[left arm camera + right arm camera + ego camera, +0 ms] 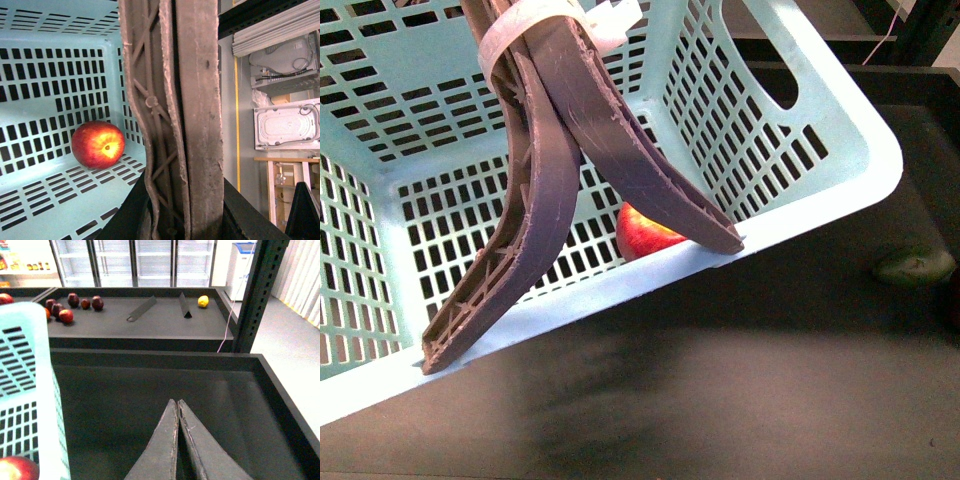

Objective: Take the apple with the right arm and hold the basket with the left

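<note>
Apple (642,232) lies near basket (860,150) wall, right hand (177,404) closed outside it.

Front view looks down close on the basket (620,288) — both wrist views share it, the left nearest.

A shallow black tray (125,395) with raised edges fills the near ground, and a dull green fruit (917,266) lies on the dark surface to the right. Beyond it stands a second black tray (150,327) holding dark red fruit (73,299), one yellow fruit (203,301) and two black dividers (142,308). Glass-door fridges (150,260) line the far wall, with a white chest freezer (242,267) near them. A black perforated post (257,295) rises beside the pale grey floor (285,340).
</note>
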### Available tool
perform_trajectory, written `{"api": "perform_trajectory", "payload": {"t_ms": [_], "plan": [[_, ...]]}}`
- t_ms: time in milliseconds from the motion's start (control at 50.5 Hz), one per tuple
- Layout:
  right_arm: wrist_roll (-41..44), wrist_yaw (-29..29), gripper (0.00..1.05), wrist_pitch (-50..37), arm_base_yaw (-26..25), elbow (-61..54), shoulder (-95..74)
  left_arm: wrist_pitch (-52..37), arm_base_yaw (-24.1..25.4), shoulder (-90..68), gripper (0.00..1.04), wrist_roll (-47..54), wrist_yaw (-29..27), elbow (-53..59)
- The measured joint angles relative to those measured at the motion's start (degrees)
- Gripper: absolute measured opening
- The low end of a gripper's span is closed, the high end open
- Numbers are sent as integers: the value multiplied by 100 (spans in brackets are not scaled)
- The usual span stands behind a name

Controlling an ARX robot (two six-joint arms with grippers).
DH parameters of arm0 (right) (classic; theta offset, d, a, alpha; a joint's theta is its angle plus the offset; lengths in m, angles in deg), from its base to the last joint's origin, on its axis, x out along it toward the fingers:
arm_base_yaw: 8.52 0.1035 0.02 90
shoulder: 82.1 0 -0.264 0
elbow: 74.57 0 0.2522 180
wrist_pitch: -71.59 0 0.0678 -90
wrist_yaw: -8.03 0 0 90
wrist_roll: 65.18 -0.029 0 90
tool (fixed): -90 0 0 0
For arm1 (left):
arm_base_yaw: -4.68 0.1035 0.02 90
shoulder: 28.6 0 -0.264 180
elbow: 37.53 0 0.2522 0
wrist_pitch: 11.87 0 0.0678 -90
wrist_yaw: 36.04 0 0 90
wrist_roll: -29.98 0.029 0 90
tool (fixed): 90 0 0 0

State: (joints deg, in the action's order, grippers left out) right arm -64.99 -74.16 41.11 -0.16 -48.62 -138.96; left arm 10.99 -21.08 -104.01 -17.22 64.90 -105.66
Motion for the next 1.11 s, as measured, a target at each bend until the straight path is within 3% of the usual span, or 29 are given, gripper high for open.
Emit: {"api": "perform_trajectory", "payload": {"t_ms": [337,416,475,1109], "plan": [[-20,-286,2,387,-323,-570,931,0,0,0,20,0,2,0],[-17,-728,2,560,-634,-688,1220,0,0,0,20,-2,-2,0],[-20,-743,2,713,-791,-769,1458,0,2,0,20,2,-20,0],[-20,-782,2,2035,-822,-1113,3279,0,4,0,20,-4,0,0]]}}
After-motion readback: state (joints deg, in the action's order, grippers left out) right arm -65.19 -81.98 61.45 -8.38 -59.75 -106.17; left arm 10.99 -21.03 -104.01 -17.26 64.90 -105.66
